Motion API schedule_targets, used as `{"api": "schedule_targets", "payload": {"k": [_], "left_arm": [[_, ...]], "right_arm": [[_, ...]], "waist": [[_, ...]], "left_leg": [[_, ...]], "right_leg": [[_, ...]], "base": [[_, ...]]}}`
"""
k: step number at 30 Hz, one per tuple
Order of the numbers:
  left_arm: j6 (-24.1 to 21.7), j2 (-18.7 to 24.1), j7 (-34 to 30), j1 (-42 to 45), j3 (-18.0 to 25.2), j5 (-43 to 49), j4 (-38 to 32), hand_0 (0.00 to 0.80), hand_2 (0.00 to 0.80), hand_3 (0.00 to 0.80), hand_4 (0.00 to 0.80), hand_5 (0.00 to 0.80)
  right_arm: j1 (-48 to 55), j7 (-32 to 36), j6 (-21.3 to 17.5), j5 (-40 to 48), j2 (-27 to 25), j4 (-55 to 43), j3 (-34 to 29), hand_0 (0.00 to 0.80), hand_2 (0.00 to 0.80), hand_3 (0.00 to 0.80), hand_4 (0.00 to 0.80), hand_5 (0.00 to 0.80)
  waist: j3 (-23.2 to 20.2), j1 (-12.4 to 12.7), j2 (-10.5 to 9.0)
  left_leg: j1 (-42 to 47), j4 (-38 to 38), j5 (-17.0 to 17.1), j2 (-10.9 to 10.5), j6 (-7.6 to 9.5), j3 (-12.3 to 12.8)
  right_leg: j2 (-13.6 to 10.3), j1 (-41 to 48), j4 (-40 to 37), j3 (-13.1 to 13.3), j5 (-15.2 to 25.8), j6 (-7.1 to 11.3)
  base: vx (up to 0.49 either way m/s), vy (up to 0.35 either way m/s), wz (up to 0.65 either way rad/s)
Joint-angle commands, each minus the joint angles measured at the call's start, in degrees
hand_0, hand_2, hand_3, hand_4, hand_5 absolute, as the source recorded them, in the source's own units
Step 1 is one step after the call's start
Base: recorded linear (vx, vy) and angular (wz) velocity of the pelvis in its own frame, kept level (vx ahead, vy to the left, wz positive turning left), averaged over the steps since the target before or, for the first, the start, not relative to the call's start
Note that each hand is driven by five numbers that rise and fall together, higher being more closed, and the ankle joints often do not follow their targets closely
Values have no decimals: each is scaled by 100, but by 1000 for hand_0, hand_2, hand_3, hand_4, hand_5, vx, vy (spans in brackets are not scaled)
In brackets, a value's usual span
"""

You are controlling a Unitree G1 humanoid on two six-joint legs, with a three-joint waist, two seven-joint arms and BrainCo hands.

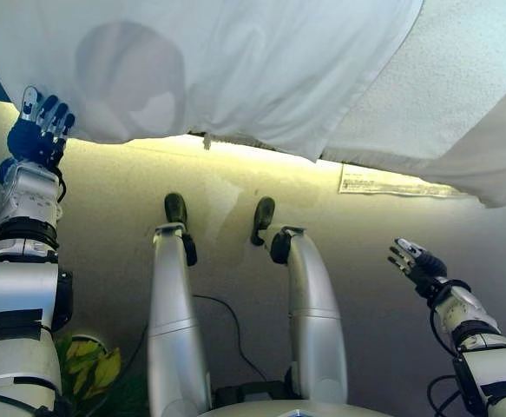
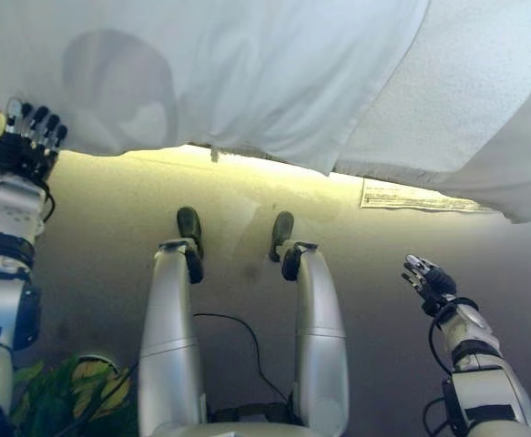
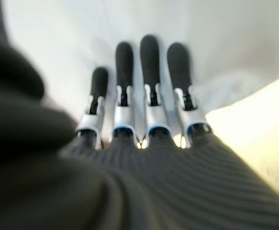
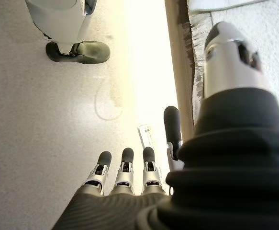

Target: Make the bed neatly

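Hanging over the near edge of the bed, the smooth white cotton sheet fills the top of the head views from about 9 o'clock to 1 o'clock, its lower hem sagging towards the floor. To its right, from 1 to 3 o'clock, the textured white mattress surface is exposed, so the sheet's long axis is judged to run left to right along the bed edge.

The left robot hand is raised at 10 o'clock, right at the sheet's hem; its fingers are stretched straight against the white cloth, released and gripping nothing (whether they actually press on it cannot be told). The right robot hand is held low at 4 o'clock over the grey carpeted floor, well apart from the sheet, fingers relaxed and empty.

The left robot hand is therefore clearly nearer. The next move is judged to call for this open hand to draw back from the sheet, towards the robot, taking nothing.
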Motion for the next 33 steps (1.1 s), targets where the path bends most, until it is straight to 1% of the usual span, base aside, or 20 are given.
{"api": "schedule_targets", "payload": {"k": [1,4,7,8,13,18,22,26,29,31,33], "left_arm": [[-184,199,423,215,422,-286,355,0,0,0,0,0],[132,269,647,331,587,-420,531,0,0,0,0,0],[588,326,687,419,701,-496,785,0,0,0,0,0],[676,347,661,437,721,-520,860,0,0,0,0,0],[836,444,743,596,831,-669,980,0,0,0,0,0],[839,527,795,887,979,-717,870,0,0,0,0,0],[590,447,564,1125,1071,-620,605,0,0,0,0,0],[386,143,372,1466,1092,-564,149,0,0,0,0,0],[228,-139,192,1792,1129,-411,-94,0,0,0,0,0],[244,-295,1,1955,1145,-360,-207,0,0,0,0,0],[181,-491,-187,2153,1142,-87,-309,0,0,0,0,0]], "right_arm": [[386,35,-238,162,-530,192,-223,0,0,0,0,0],[344,53,-246,121,-625,218,-283,0,0,0,0,0],[255,26,-207,68,-742,232,-316,0,0,0,0,0],[225,22,-175,47,-788,231,-326,0,0,0,0,0],[158,22,-70,-49,-1016,267,-395,0,0,0,0,0],[301,131,-114,-34,-1057,236,-473,0,0,0,0,0],[480,224,-120,-5,-970,109,-483,0,0,0,0,0],[679,271,-208,9,-761,-40,-500,0,0,0,0,0],[819,270,-279,-12,-574,-160,-491,0,0,0,0,0],[864,231,-302,-34,-470,-218,-478,0,0,0,0,0],[925,219,-341,-36,-346,-268,-493,0,0,0,0,0]], "waist": [[62,-77,273],[61,-75,343],[60,-85,395],[60,-90,409],[60,-83,461],[61,-54,469],[62,-46,444],[63,-44,452],[61,-42,465],[61,-47,475],[33,-40,478]], "left_leg": [[26,-90,-16,-47,-79,-2],[-34,145,-113,-42,-62,30],[-104,399,-213,-34,-49,44],[-123,461,-234,-28,-44,51],[-193,629,-275,19,-41,54],[-236,691,-276,17,-38,22],[-213,769,-294,27,-21,-1],[-33,759,-325,20,-22,13],[287,674,-327,44,-20,91],[554,565,-321,59,-27,152],[894,391,-303,74,-48,230]], "right_leg": [[-27,69,-77,289,421,348],[-82,-20,159,317,312,321],[-131,-131,431,349,197,292],[-146,-161,504,357,167,285],[-204,-276,728,383,54,233],[-200,-321,798,392,30,218],[-197,-283,837,392,37,219],[-158,-89,767,384,83,259],[-134,264,648,347,95,284],[-125,534,523,330,108,300],[-110,892,317,310,127,338]], "base": [[22,41,0],[22,57,2],[11,63,2],[10,53,-1],[7,25,-1],[0,-18,5],[13,-61,0],[5,-69,0],[25,-58,-2],[33,-59,-9],[27,-85,-10]]}}
